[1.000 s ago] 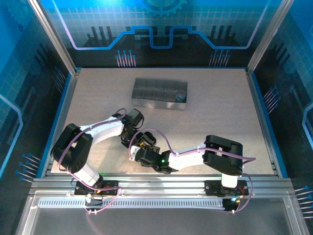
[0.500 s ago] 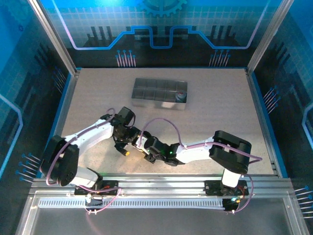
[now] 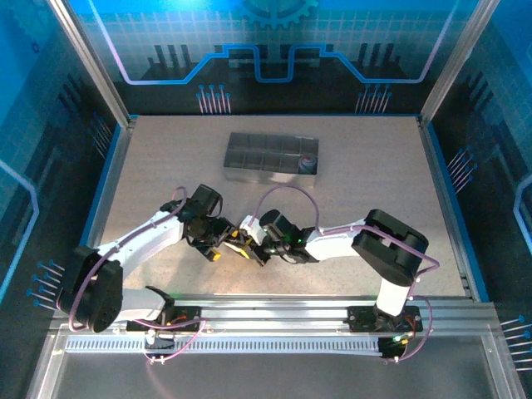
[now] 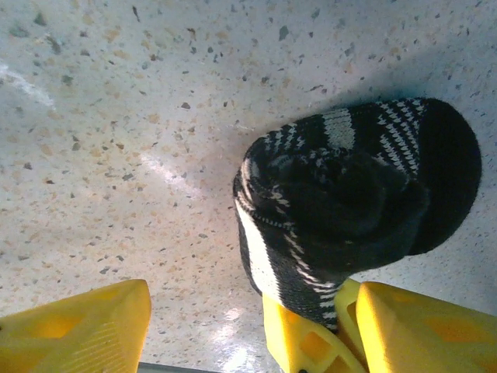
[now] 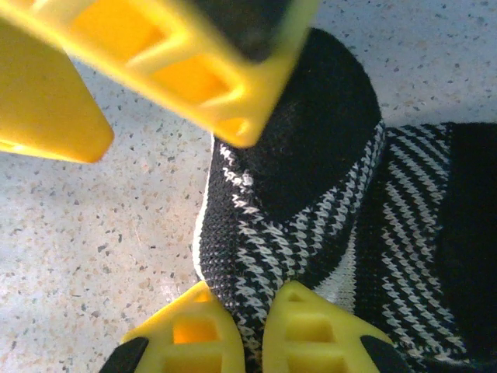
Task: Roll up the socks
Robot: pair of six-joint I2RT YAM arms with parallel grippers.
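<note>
A black-and-white striped sock lies bunched into a roll on the speckled table. My right gripper is shut on one edge of this sock, pinching the fabric between its yellow fingers. My left gripper stands open just to the left, facing the right one, with bare table in its gap. Its right finger is above the roll. From above, the left gripper and right gripper meet near the table's front centre. The grey-blue sock is not clearly told apart.
A grey compartment tray stands at the back centre. A small dark bluish bundle sits in its right end compartment, too small to identify. Blue walls enclose the table on three sides.
The left gripper has gone from nearly shut to open, and it has risen a little. The right arm has turned its gripper with the sock still pinched.
</note>
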